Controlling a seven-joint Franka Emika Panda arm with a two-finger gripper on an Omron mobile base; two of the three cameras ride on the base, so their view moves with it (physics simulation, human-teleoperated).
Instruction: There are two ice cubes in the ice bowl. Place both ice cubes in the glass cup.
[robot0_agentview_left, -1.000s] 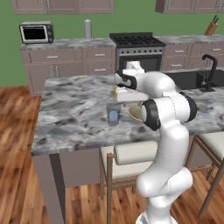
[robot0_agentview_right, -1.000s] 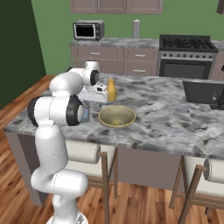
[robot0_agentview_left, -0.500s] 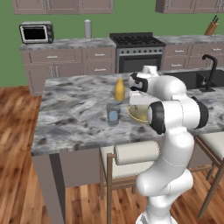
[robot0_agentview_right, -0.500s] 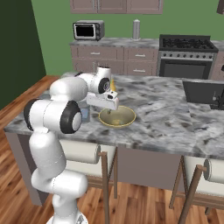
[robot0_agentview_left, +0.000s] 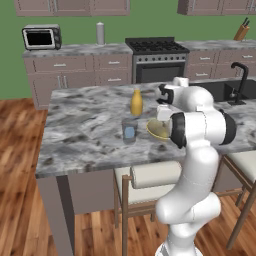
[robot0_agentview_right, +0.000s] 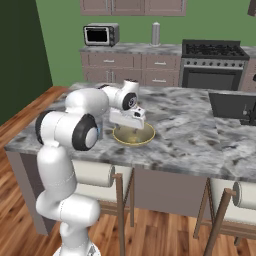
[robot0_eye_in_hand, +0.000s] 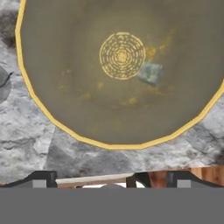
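Surroundings: a yellow-orange bottle stands on the grey marble counter, behind the glass cup and well apart from it. A black stove and a microwave sit along the back wall; a sink with a dark tap lies to my right on the counter. Stools stand below the counter edge in front. My own arm hides part of the ice bowl in the left base view and hides part of the cup in the right base view.

Task items: the ice bowl rests on the counter just beside the cup. My gripper hangs directly above the bowl, pointing down into it. In the hand view, one ice cube lies on the bowl floor just beside the ringed centre mark. A pale-blue patch shows inside the cup.

Gripper condition: the fingertips stand wide apart at the view's lower edge, with nothing between them.
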